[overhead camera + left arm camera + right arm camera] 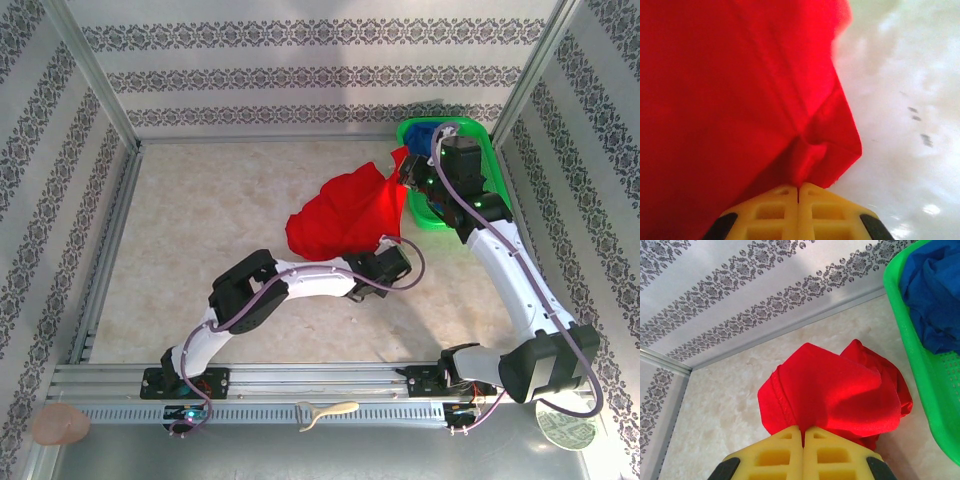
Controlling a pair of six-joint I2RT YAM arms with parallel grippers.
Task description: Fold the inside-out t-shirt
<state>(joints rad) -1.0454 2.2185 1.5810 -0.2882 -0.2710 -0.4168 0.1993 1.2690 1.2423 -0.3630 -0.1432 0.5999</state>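
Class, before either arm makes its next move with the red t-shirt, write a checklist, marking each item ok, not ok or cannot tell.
1. Left gripper shut on the t-shirt: ok, red cloth pinched between closed jaws.
2. Right gripper shut on the t-shirt: ok.
3. T-shirt spread flat: not ok, bunched and hanging between the grippers.
4. Blue garment inside the green basket, apart from the t-shirt: ok.
5. T-shirt clear of the basket rim: cannot tell, it hangs close beside it.
6. Bare table left of the t-shirt for laying it out: ok.
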